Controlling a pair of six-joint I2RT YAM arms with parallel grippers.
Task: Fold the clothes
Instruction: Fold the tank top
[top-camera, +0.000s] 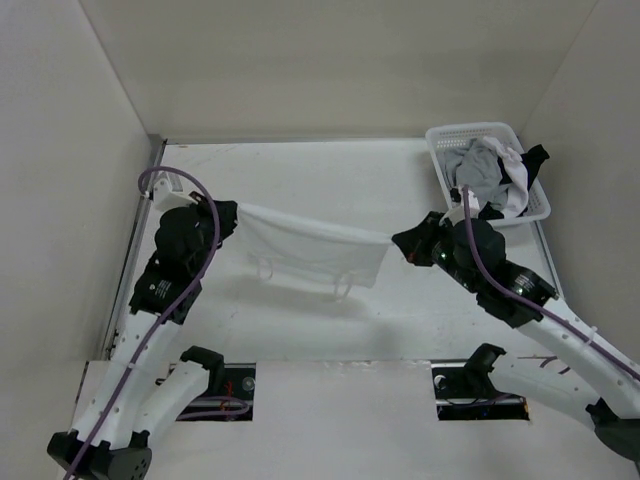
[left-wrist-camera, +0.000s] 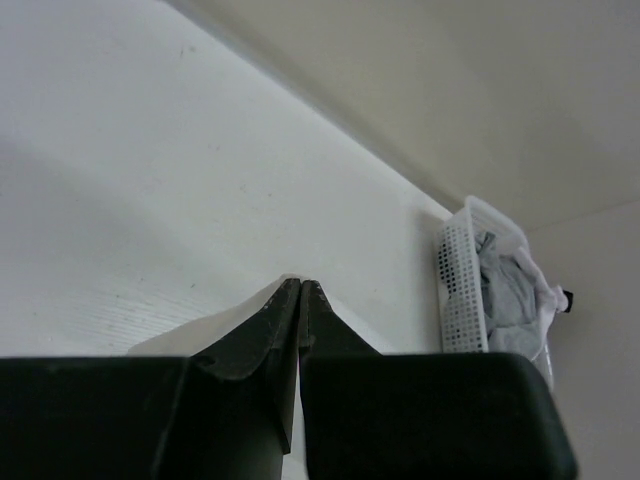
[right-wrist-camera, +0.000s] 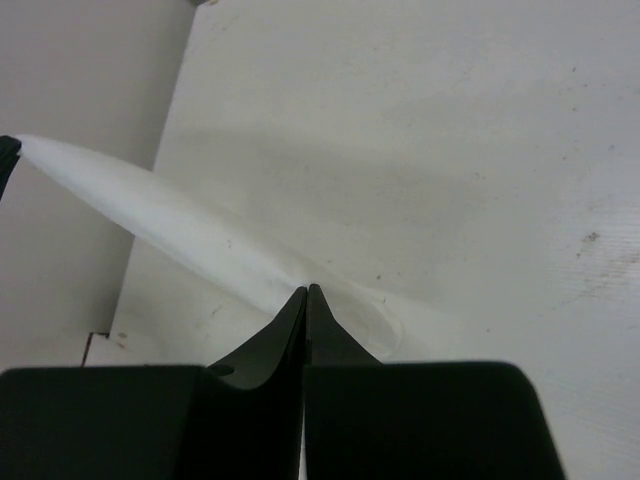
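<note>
Left tool (top-camera: 232, 213) and right tool (top-camera: 399, 240) each pinch the white garment (top-camera: 318, 250), stretched between them.

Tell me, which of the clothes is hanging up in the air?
The plain white garment, stretched between the left gripper and right gripper. The grey and black garments lie bunched in the basket.

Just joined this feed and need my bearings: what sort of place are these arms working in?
Probably a lab robot cell, not a home: a white table boxed in by plain white panels, and a white basket of laundry in its far right corner.
</note>
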